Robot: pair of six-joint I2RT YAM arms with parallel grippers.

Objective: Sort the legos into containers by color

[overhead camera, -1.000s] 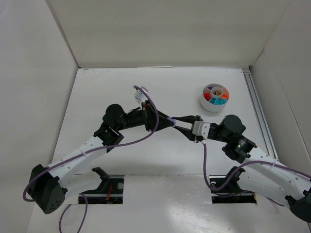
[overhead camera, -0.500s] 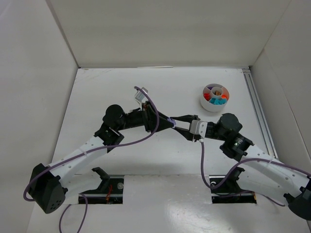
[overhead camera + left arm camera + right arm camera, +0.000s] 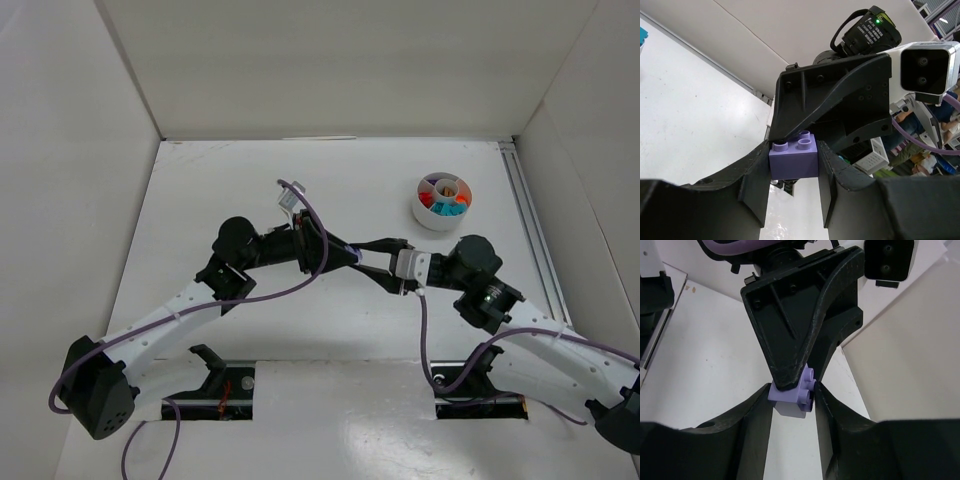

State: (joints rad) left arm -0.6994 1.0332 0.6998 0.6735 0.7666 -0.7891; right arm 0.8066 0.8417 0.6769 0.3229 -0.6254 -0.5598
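A purple lego (image 3: 794, 155) is clamped between the pads of my left gripper (image 3: 794, 148), studs upward in the left wrist view. My right gripper (image 3: 792, 390) faces the left one nose to nose above mid-table. Its jaws stand open and straddle the same purple lego (image 3: 791, 393) closely, one by the studs and one by the underside. From above, the left gripper (image 3: 360, 251) and right gripper (image 3: 374, 256) meet tip to tip. The round white dish of containers (image 3: 424, 214) stands at the back right, holding red legos (image 3: 427, 200), teal legos (image 3: 450, 208) and orange legos (image 3: 461, 197).
White walls (image 3: 80, 150) enclose the table on three sides. A metal rail (image 3: 531, 225) runs along the right edge. The left arm's purple cable (image 3: 310, 215) loops above its wrist. Both arm bases sit at the near edge.
The right arm has slid a little to the left, bringing its jaws further over the brick that the left gripper holds. The left arm has barely moved.
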